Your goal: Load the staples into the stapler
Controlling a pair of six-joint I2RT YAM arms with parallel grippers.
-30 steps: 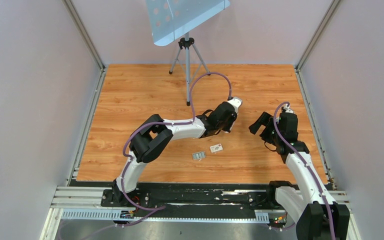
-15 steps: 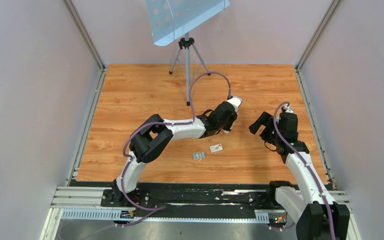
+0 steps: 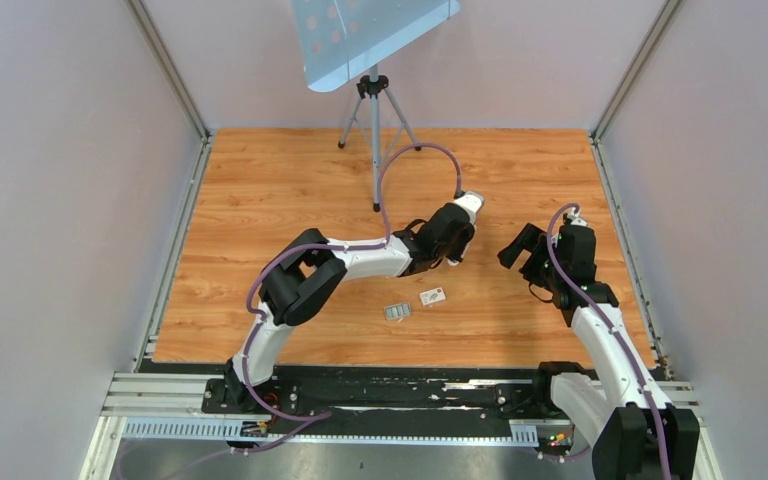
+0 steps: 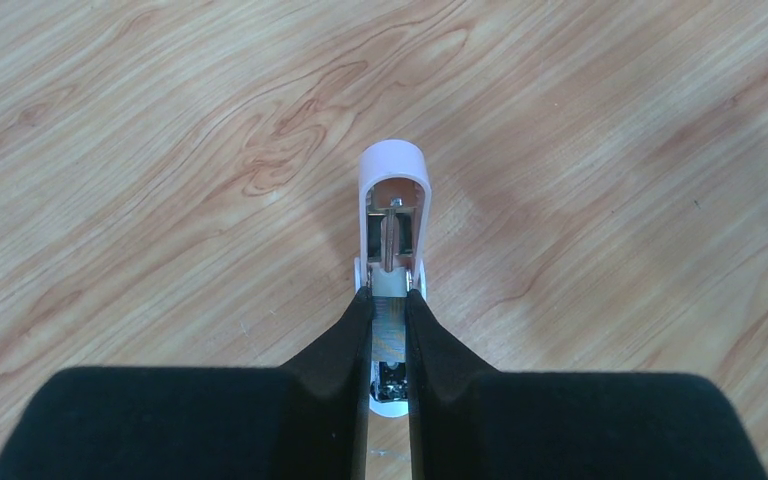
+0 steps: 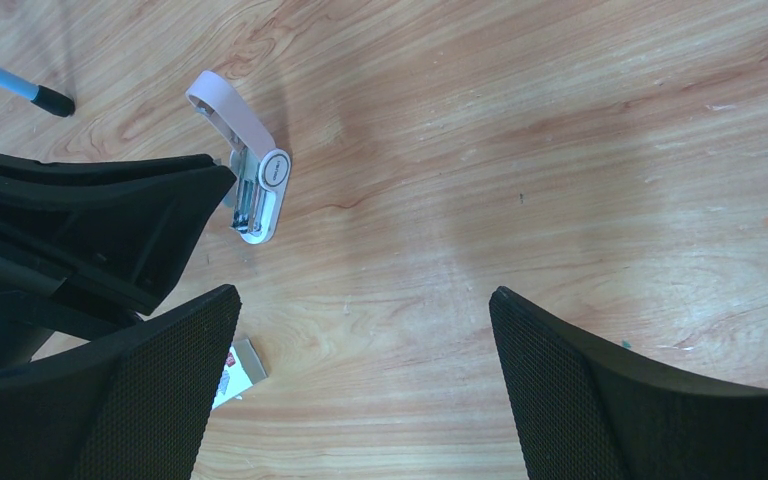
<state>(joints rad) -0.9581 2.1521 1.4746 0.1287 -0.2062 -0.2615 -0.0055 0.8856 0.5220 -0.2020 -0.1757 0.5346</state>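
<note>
Zero change, left claw (image 4: 388, 298) still clamping staples over open stapler (image 4: 394, 166)

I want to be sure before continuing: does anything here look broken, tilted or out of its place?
Only the stapler stands out: its pink top is swung wide open from the base, while the left gripper grips a strip of staples. It looks opened, not broken. The white card and small block lie flat on the table; nothing spilled.
</note>
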